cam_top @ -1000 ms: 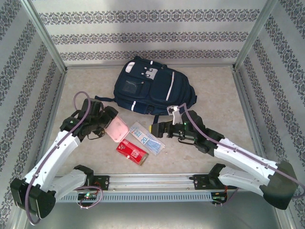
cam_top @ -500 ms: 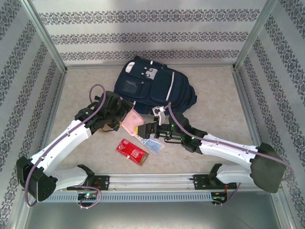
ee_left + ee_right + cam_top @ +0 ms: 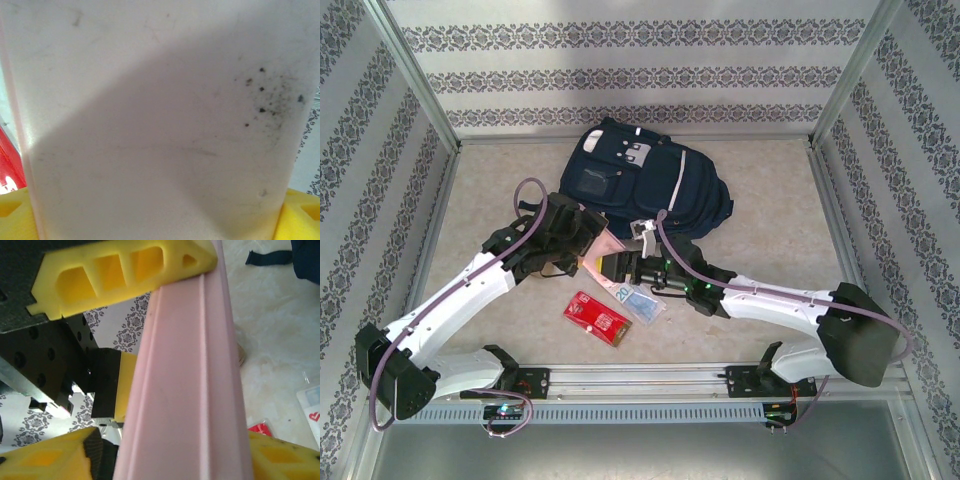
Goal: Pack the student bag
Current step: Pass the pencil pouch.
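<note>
The left gripper jaws are pinching the pink case, holding it above the table. The right gripper jaws are straddling the same case; whether they are pressing it cannot be told. The student bag is lying at the table's far centre, just beyond the 2 grippers.

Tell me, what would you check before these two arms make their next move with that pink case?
1. Grip of the left gripper on the pink case: ok.
2. Case sits between the fingers of the right gripper: ok.
3. Right grip firm enough to take over: cannot tell.
4. Opening of the student bag unzipped to receive it: cannot tell.
5. The red packet lies flat, apart from the case: ok.
</note>
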